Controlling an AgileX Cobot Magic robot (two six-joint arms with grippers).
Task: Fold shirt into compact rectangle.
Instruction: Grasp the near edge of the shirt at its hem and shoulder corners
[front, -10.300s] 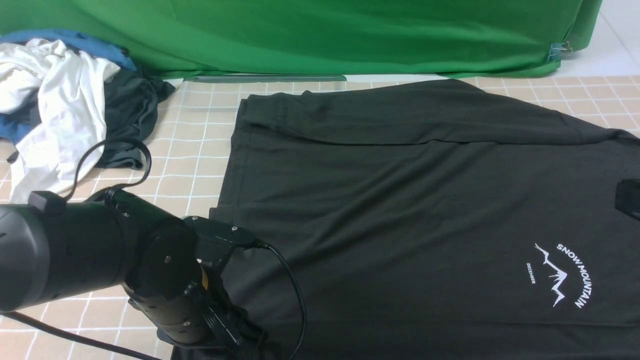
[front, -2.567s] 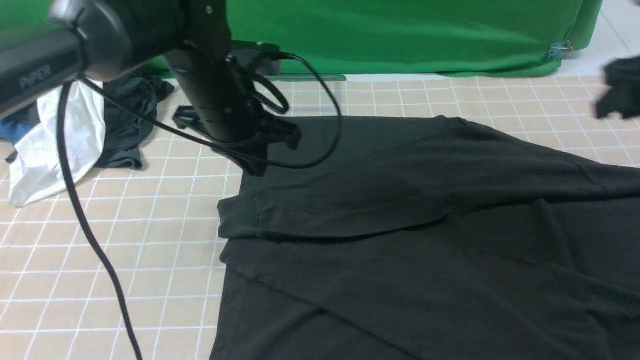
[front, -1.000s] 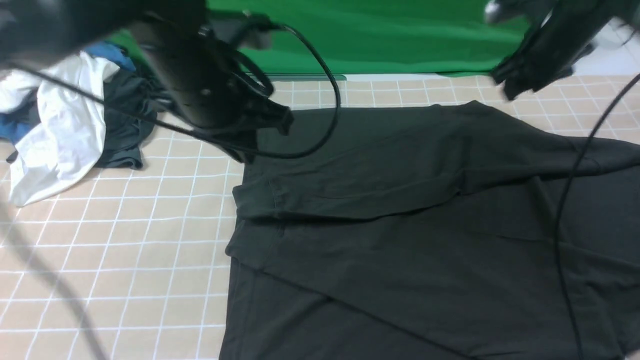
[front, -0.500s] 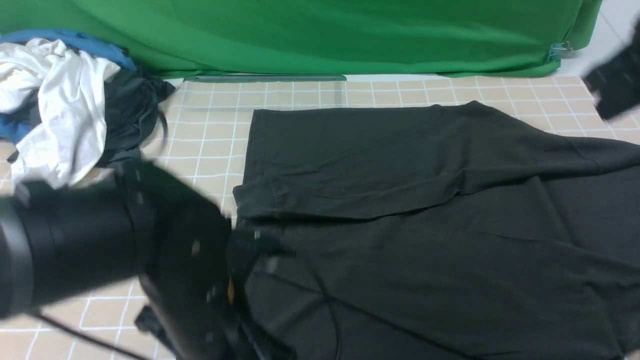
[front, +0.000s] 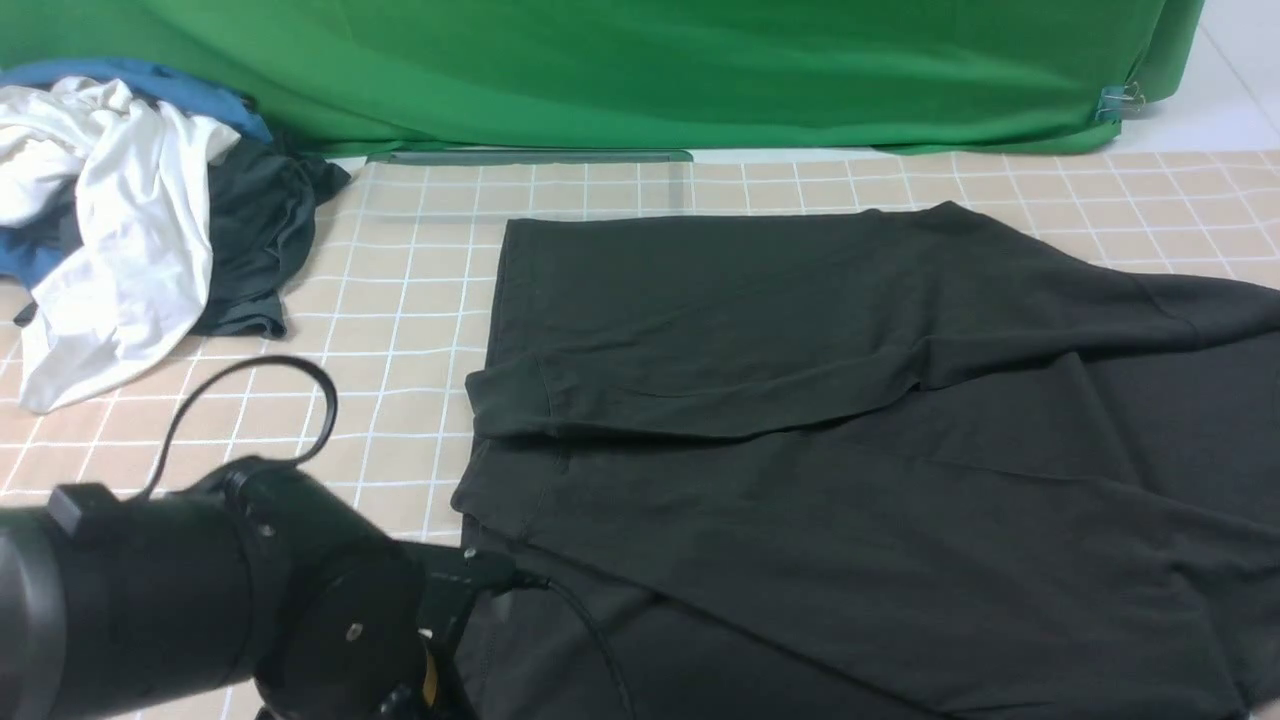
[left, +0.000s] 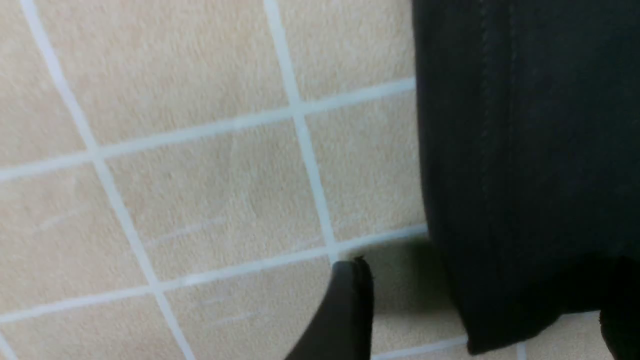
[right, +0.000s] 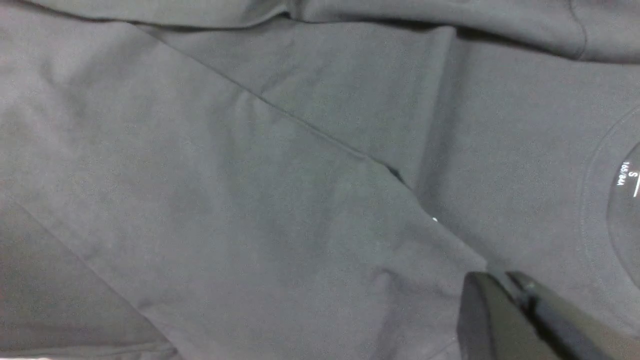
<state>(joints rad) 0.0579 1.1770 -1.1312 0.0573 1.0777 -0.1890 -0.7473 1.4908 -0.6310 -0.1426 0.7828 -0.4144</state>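
Shirt (front: 820, 400) partly folded on tabletop (front: 400, 280). Left fingers (left: 350, 305) apart, straddling hem corner. Right fingers (right: 482, 310) together over shirt fabric. Clothes pile (front: 130, 220) far left.

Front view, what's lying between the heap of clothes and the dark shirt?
Nothing: in the front view only bare beige checked table cover separates the heap of clothes from the shirt.

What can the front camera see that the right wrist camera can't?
Only the front view: the green curtain, the heap of clothes, the checked tablecloth and the left arm. Only the right wrist view: the shut right gripper and the white size label in the collar. Both: the dark shirt.
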